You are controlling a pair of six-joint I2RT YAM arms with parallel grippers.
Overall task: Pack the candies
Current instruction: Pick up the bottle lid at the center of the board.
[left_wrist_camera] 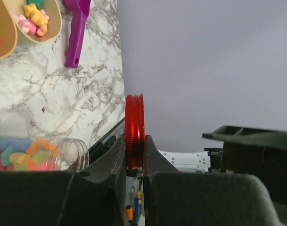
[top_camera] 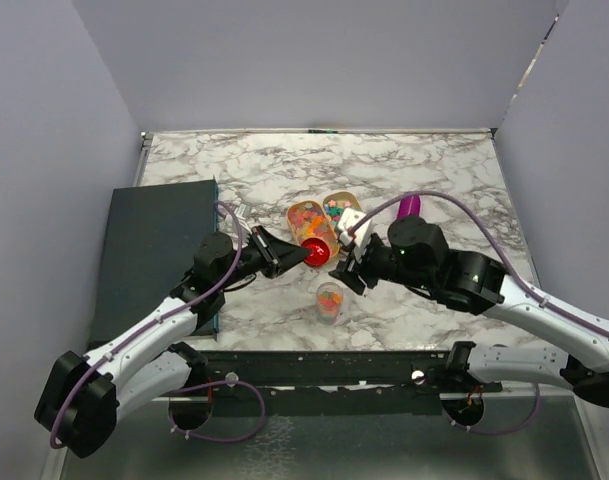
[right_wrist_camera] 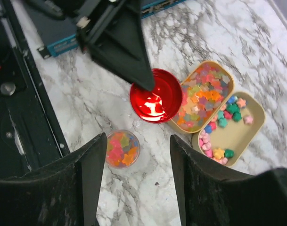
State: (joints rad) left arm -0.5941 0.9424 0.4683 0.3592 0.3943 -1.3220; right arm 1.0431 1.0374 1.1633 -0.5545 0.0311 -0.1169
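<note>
The jar (top_camera: 330, 300) is already full of candies (right_wrist_camera: 119, 150) but has no cap on; it stands at 6 o'clock from the lid (top_camera: 317, 252), which the left gripper (left_wrist_camera: 134, 157) clamps by its rim. The right gripper (right_wrist_camera: 138, 179) hangs over the jar, jaws apart and empty. More candies lie in the trays (right_wrist_camera: 237, 136) at 12 o'clock from the lid, so filling looks about done and capping is left.
</note>
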